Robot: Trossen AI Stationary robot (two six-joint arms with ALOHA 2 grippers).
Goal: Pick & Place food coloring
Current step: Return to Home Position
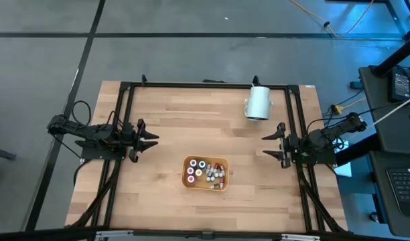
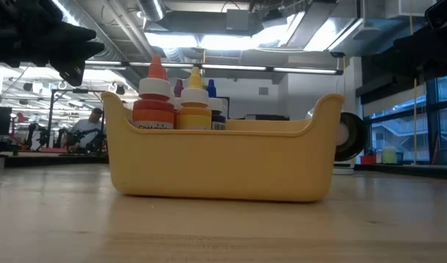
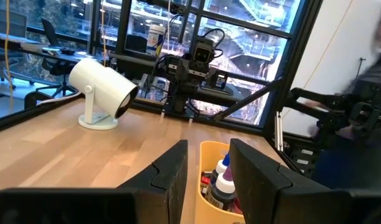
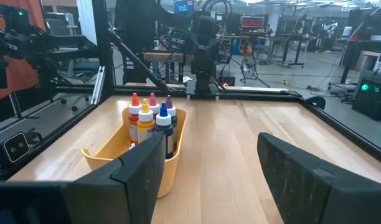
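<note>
The larger food coloring bottles (image 1: 206,173) stand upright, crowded together in a small orange tray (image 1: 185,175) near the table's middle, toward its near edge. In the low view, red- and yellow-capped bottles (image 2: 172,102) rise above the tray wall (image 2: 223,164). My left gripper (image 1: 153,142) is open and hovers left of the tray. The left wrist view shows the bottles (image 3: 221,180) just past its fingers (image 3: 209,171). My right gripper (image 1: 264,145) is open and hovers right of the tray, with the bottles (image 4: 150,121) ahead of it (image 4: 209,171).
A large white cylinder on a small stand (image 1: 258,102) sits near the table's far edge, right of centre, and also shows in the left wrist view (image 3: 103,90). A black frame (image 1: 205,85) runs around the wooden table. Bare wood lies between each gripper and the tray.
</note>
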